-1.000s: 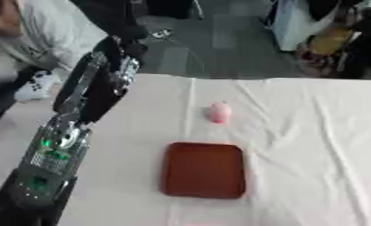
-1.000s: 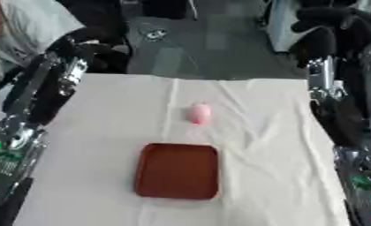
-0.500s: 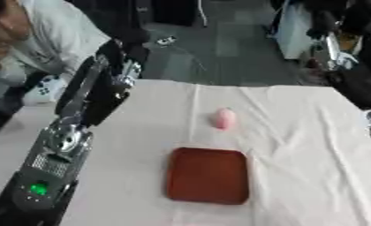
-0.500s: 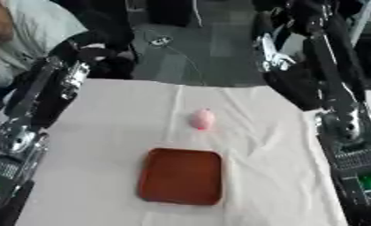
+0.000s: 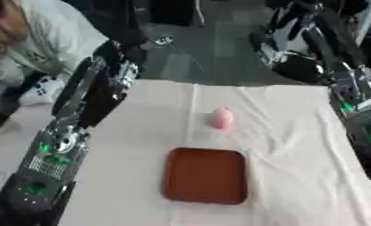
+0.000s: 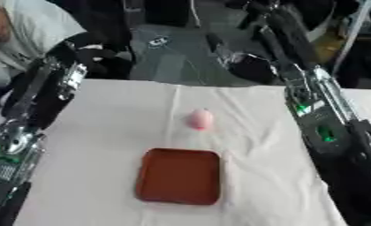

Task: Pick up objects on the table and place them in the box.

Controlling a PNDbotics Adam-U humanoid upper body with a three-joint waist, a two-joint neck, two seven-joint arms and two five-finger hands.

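Observation:
A small pink rounded object (image 5: pixel 221 118) lies on the white cloth near the middle of the table. In front of it sits a shallow red-brown box (image 5: pixel 206 175) with nothing in it. My left arm runs up the left side, and its dark hand (image 6: pixel 96 57) is over the table's far left edge, well left of the pink object. From the right, my other arm rises with its green-lit forearm, and the right hand (image 6: pixel 247 67) shows as a dark blurred shape beyond the far edge, behind the pink object. Neither hand touches anything.
The white cloth (image 5: pixel 297 145) covers the whole table and is creased around the pink object. A person in a light top (image 5: pixel 42 39) sits at the far left corner. Dark floor and equipment lie beyond the far edge.
The camera has barely shifted. My right arm has swung in from the right edge and up toward the far middle. The pink object and the box have stayed put.

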